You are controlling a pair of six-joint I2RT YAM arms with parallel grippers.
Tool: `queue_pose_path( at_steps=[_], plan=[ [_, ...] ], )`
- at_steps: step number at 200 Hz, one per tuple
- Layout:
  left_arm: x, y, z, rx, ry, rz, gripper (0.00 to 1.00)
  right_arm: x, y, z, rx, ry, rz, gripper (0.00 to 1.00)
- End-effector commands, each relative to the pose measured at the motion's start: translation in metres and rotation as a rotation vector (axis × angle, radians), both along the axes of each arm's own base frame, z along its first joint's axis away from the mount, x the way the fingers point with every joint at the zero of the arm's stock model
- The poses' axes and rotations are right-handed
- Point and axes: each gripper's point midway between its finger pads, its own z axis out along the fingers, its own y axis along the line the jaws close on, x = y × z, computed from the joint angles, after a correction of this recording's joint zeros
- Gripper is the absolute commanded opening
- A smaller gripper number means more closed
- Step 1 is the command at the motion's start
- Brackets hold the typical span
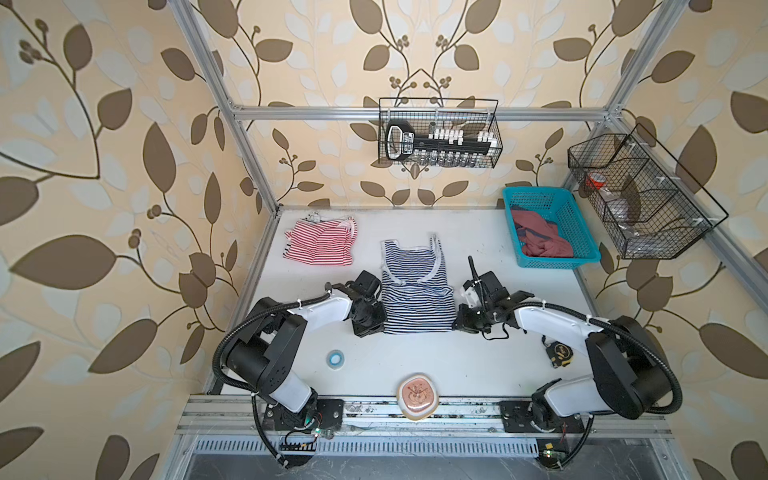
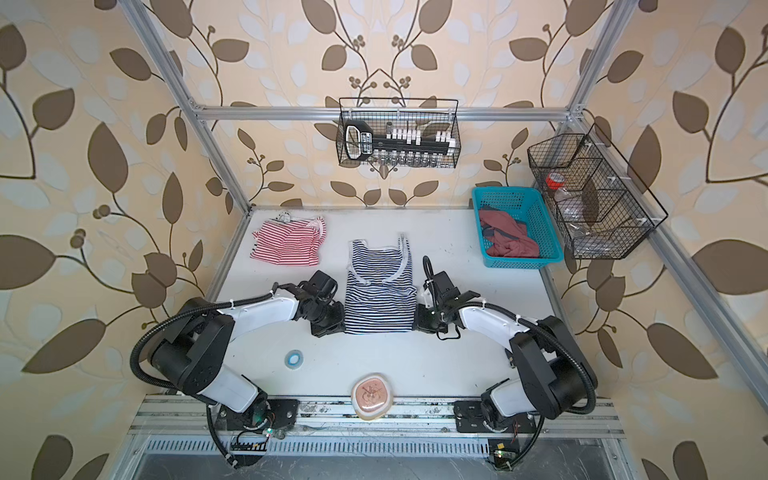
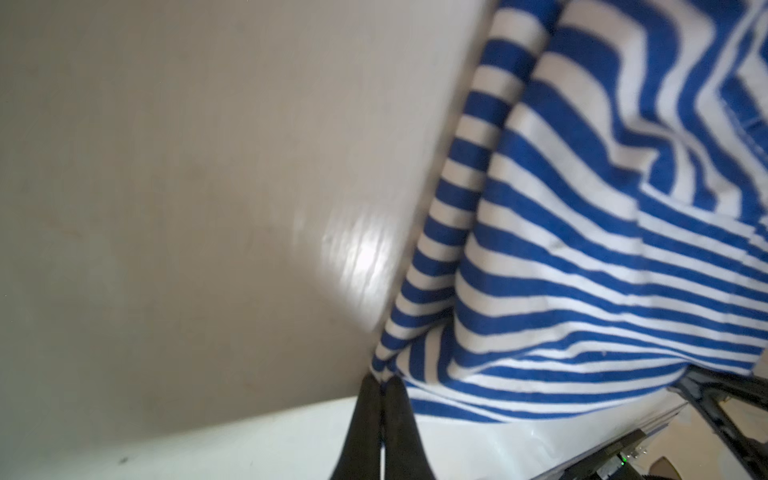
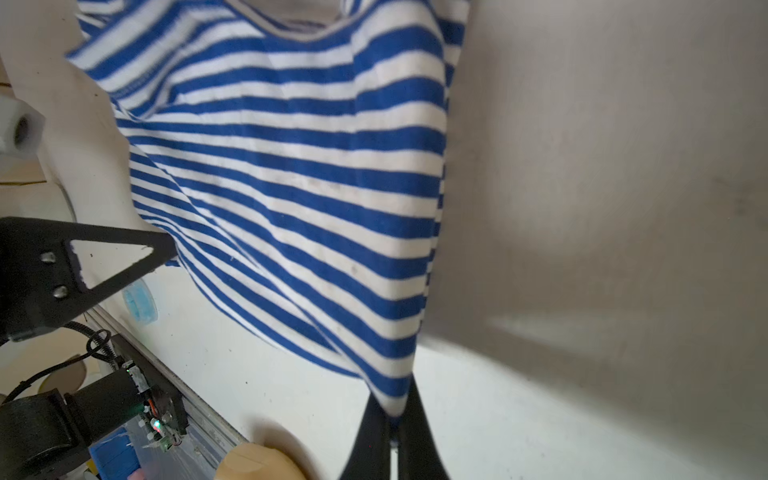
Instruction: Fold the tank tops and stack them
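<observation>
The navy-and-white striped knit tank top (image 1: 415, 291) lies mid-way across the white desk (image 1: 415, 365). Its long axis runs from the hem by the arms out to the straps at the far side. The left hand (image 3: 382, 386) pinches the hem's left corner and the right hand (image 4: 395, 411) pinches the right corner. I'd judge the fold goes straight away from both arms, toward the straps. The red-and-white striped tank top (image 1: 322, 243) sits far left, nearer the left arm.

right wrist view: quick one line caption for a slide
Right gripper pinching a hem corner of the navy-and-white tank top spread on the white table.
</observation>
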Motion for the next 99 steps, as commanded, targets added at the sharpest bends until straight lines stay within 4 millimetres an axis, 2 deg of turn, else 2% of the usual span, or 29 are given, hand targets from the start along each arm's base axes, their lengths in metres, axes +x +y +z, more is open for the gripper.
queue_pose_path(
  at_steps=[1,9,11,32,58,99],
  plan=[
    [-0.027,0.011,0.002,0.041,0.046,0.008,0.00,-0.016,-0.007,0.001,-0.050,0.008,0.009,0.00],
    [-0.032,0.012,0.000,0.047,0.055,0.014,0.00,-0.020,-0.008,0.003,-0.051,0.009,0.009,0.00],
    [-0.031,0.012,0.006,0.034,0.036,0.017,0.00,-0.021,-0.008,0.004,-0.050,0.006,0.010,0.00],
    [-0.037,0.016,0.014,0.018,0.015,0.044,0.00,-0.030,-0.009,0.009,-0.036,0.002,-0.003,0.00],
    [-0.038,0.017,0.034,-0.011,-0.035,0.063,0.00,-0.040,-0.008,0.020,-0.027,-0.011,0.003,0.00],
    [-0.039,0.021,0.070,-0.042,-0.111,0.068,0.00,-0.044,-0.004,0.054,-0.004,-0.069,0.015,0.00]
  ],
)
